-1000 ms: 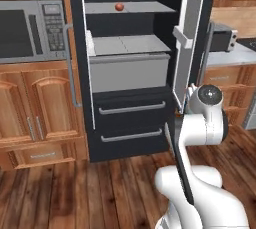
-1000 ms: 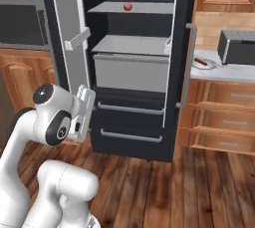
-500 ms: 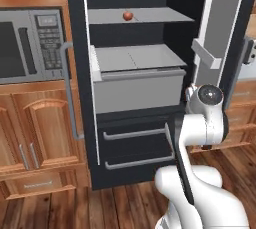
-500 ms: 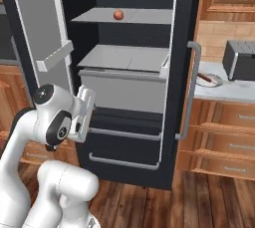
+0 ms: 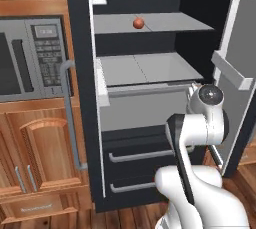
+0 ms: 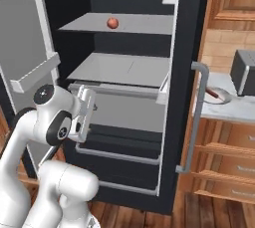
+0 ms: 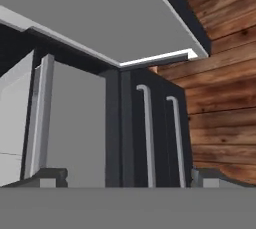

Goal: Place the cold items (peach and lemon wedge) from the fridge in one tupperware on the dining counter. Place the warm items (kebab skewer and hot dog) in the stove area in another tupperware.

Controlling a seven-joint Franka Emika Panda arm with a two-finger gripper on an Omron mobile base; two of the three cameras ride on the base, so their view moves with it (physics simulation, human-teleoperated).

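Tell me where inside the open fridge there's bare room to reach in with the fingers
The upper shelf is mostly bare: free right of the peach in the left base view, out to the fridge wall. The middle shelf beneath it looks bare across its width. It is tighter low down, where the arm stands before the drawers, between the open doors.

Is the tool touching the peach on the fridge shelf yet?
Apart. In the right base view the peach sits on the upper shelf, while the tool hangs well below it.
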